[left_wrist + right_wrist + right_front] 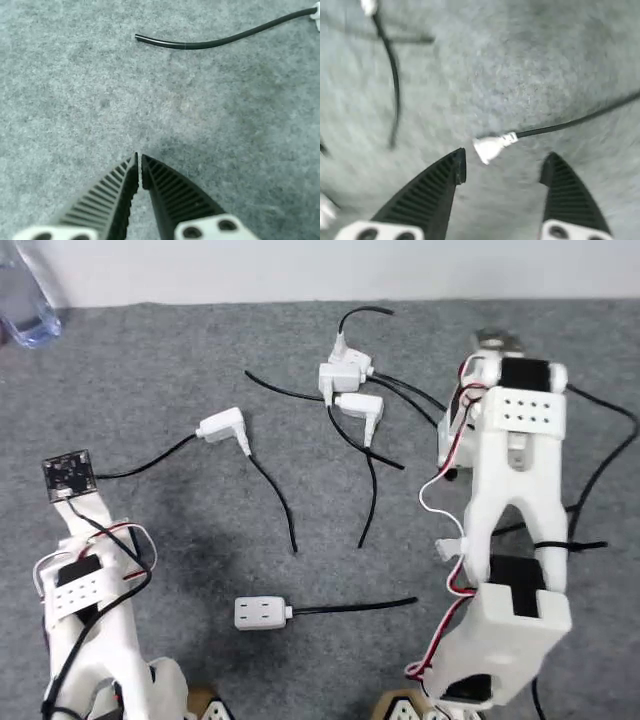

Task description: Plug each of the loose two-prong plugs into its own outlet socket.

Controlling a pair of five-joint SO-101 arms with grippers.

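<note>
Most of the job looks done. In the high view one plug [220, 426] lies loose on the grey mat [150, 370], well apart from the near socket [260, 613], whose slots look empty. Farther back, the other plugs lie against sockets — touching them, but whether their prongs are seated I cannot tell.

The right gripper [504, 167] is about half open well above the mat, with a small white connector [487, 149] on a black cord lying below it, not pinched. The left gripper [139, 167] has its fingers pressed together on nothing, over bare mat, a cord end [200, 44] lying ahead of it.

From above, that connector shows just left of the right arm, and in the wrist view it is too smeared to tell plug from socket.
</note>
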